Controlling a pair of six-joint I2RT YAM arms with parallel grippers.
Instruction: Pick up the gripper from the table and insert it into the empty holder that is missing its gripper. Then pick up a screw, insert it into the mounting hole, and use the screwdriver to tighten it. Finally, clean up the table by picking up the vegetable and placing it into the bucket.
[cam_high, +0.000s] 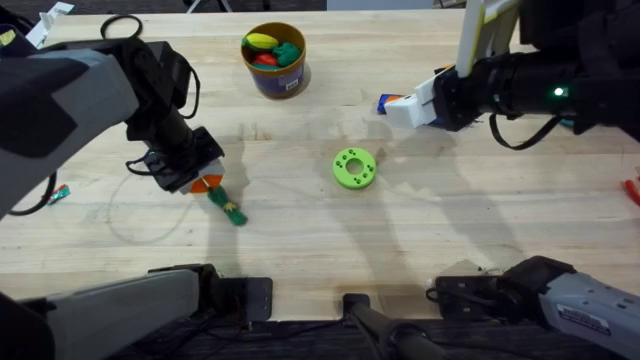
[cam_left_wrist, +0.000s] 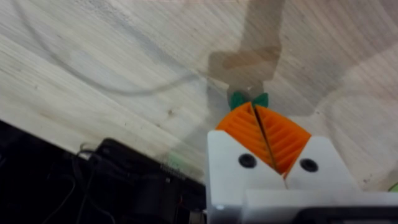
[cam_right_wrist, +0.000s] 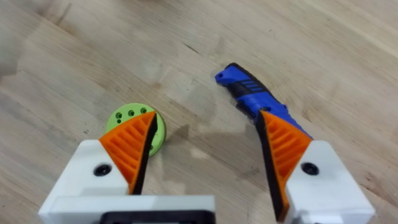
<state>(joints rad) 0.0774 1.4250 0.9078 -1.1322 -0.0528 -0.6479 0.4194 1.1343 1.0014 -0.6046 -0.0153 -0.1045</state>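
Pinching the vegetable (cam_high: 226, 206) between closed orange pads (cam_left_wrist: 245, 127), the left gripper (cam_high: 205, 182) hangs just above the table (cam_high: 300, 230).
The toy looks light, stiff and slick, best held mid-body; the right gripper (cam_right_wrist: 202, 146) gapes beside the screwdriver (cam_right_wrist: 255, 98), with the bucket (cam_high: 275, 60) well apart.

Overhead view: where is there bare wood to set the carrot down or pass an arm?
Bare table lies between the green disc and the near edge, and from the disc right to the far right edge. It is tight around the left end effector with the vegetable, and between the bucket and the right end effector.
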